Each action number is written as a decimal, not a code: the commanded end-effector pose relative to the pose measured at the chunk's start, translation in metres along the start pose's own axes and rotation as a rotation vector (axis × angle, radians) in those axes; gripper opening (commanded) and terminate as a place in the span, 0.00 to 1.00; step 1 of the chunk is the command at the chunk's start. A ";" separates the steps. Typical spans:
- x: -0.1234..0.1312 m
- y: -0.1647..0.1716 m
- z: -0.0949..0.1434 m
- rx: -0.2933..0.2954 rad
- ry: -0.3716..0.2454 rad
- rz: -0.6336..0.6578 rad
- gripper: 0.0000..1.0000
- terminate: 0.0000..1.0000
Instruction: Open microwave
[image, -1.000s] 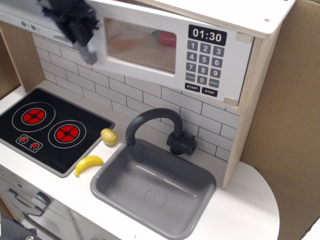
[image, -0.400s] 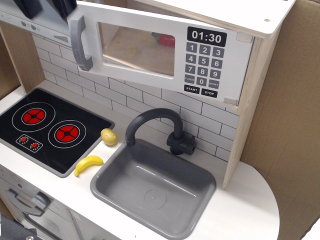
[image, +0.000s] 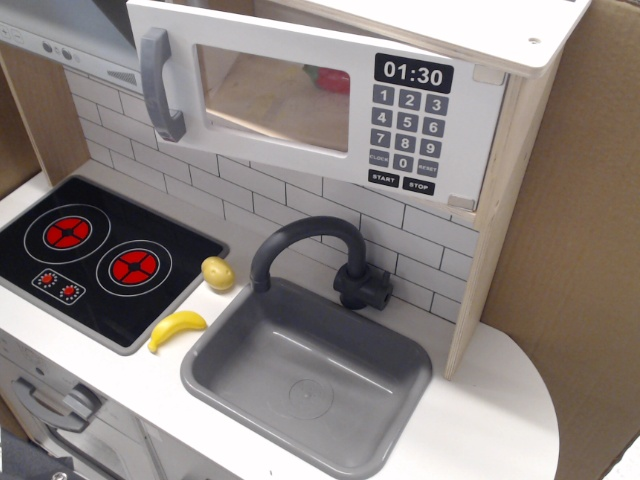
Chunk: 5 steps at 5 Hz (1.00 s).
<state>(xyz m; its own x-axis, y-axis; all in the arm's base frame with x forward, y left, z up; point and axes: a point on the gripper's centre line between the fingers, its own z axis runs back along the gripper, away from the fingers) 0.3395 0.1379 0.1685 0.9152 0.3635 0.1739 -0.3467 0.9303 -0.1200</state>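
observation.image, sole view: microwave (image: 330, 100) mounted top centre, pale wood box, white door (image: 300, 95) swung ajar at its handle side, hinged by the keypad (image: 405, 125). To finish well: hook behind the grey bar handle (image: 158, 85), pull outward along the hinge arc, steady, never downward. Gripper out of frame; state impossible to tell. Below, white bench (image: 500, 410) carrying a grey sink (image: 310, 375) with black faucet (image: 310, 255), black hob (image: 95, 250) at left. Smallest: banana (image: 177, 328), then potato (image: 218, 272), between hob and sink. Cardboard wall (image: 580, 230) at right.
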 end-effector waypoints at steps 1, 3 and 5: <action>0.036 -0.001 0.005 0.036 -0.097 -0.035 1.00 0.00; 0.034 0.013 -0.001 0.044 -0.099 -0.084 1.00 0.00; 0.016 0.027 -0.036 0.123 -0.130 -0.164 1.00 0.00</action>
<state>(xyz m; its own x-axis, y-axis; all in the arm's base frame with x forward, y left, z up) 0.3494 0.1661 0.0932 0.9518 0.2163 0.2174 -0.2247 0.9743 0.0147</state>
